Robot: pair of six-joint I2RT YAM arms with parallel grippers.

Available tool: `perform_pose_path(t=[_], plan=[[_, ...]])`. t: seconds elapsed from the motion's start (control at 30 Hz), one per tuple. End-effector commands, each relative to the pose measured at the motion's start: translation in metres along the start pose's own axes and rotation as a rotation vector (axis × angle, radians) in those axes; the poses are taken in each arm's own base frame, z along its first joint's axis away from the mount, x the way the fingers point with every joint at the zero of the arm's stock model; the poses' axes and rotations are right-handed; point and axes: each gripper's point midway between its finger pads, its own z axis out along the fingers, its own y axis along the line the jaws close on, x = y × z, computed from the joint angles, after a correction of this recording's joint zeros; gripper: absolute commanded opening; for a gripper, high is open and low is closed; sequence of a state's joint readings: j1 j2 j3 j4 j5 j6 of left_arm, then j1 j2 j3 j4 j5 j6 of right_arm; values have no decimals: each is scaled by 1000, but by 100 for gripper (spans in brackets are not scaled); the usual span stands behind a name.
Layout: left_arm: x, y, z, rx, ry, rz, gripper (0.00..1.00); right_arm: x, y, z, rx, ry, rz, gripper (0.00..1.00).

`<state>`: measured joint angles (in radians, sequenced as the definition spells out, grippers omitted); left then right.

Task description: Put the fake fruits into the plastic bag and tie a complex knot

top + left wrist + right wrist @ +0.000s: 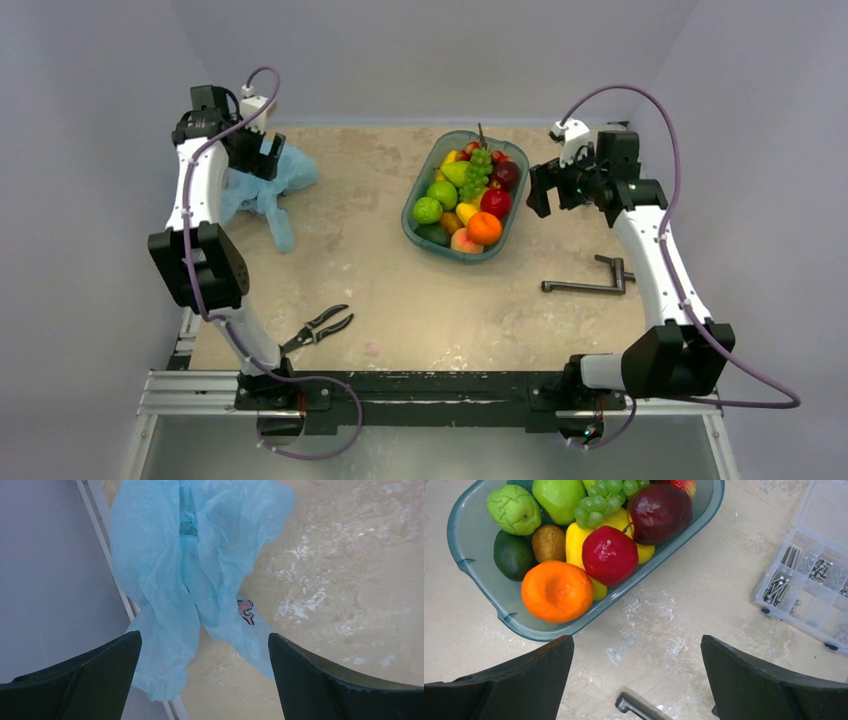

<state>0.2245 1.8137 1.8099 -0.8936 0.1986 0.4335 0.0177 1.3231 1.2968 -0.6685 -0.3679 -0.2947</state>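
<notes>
Currently: 1 bag, 1 dish w/ 1 orange.

**Both arms reach forward, both grippers spread wide**

Our left arm rises from its base at the near edge, folds at a dark elbow and runs up to the far left. There the wrist tips over, so the left gripper points downward. In our left wrist view the left fingers stand well apart, jaws wide.

Our right arm mirrors it. Its elbow sits low on the right, and its white forearm climbs to the far right. The wrist turns inward toward the middle, and the right gripper faces in and down. The right fingers are likewise spread wide, closed on nothing.
</notes>
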Motion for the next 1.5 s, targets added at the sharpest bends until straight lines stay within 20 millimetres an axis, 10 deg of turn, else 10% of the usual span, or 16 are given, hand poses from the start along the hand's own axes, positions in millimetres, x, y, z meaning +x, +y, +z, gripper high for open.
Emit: perform_pose_path(t=[0.0,0.37,0.53,0.67,1.03,1.47], plan=[[-19,33,38,-85,-24,160,100,-18,-12,-3,54,-35,-38,99],[33,43,150,-3,212,267,96,-20,-28,-7,123,-2,-102,99],[44,18,155,123,209,280,49,-24,-30,-14,138,-7,-121,99],[28,-41,133,356,123,310,0,-25,-31,-19,152,-19,-141,99],[-22,-215,90,655,-122,736,0,-32,-24,-31,143,-48,-155,99],[13,-382,52,959,-134,1023,0,-45,-13,-45,115,-115,-170,99]])
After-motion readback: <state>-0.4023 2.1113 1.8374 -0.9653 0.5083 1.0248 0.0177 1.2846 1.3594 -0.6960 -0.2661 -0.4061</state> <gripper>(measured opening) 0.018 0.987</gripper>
